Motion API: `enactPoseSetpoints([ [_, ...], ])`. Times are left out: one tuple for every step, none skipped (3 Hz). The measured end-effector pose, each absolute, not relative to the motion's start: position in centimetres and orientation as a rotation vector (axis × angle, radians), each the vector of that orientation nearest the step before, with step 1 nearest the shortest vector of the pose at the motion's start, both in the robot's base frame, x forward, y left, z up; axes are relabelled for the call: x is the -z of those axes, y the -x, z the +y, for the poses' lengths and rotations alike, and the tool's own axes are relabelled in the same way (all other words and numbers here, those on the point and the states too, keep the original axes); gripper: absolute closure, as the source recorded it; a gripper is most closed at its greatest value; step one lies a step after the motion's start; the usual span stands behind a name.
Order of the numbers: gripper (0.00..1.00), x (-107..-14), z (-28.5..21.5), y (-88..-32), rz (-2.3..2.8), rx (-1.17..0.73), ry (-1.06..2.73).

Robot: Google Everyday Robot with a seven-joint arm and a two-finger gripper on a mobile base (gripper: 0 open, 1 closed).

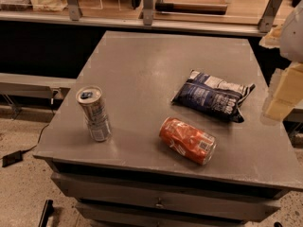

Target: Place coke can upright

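One view is all we get, so we work outward from the coke can [188, 140]. We find it lying on its side on the grey table [142, 56], close to the near edge and not yet upright. Its long axis runs on a slant, from a far-left end to a near-right end, and the silver end faces near-right. Just beyond the can, on its far side, sits the dark blue chip bag [213, 97], close to it but apart. Well off to the can's left stands the slim silver can [93, 113], upright with its blue tab on top, nowhere near the action.

Now the gripper [282, 96]: we pick it up as a cream-coloured shape at the right border, up and to the right of the coke can, well apart from it and out by the table's right side. Whether it is spread or closed, we cannot tell. The coke can is plainly not in its grip.

Here is what the coming move turns on, as we judge it. The can lies down and to the left of the gripper, and the grasp wants to come across that slanted axis, squeezing the round sides and not the ends. We would watch the chip bag beyond the can, since a reach that overshoots could nudge it.
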State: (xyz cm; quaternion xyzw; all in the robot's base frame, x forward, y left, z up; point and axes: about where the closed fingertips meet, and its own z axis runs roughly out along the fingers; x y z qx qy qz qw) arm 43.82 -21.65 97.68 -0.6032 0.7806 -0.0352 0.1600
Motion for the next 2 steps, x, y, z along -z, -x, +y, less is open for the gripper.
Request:
enactPoseSetpoints([
  [0.00, -97.68, -21.65, -43.82, 2.230, 0.101, 1.723],
  [0.00, -97.67, -20.91, -43.76, 2.197, 0.056, 1.746],
])
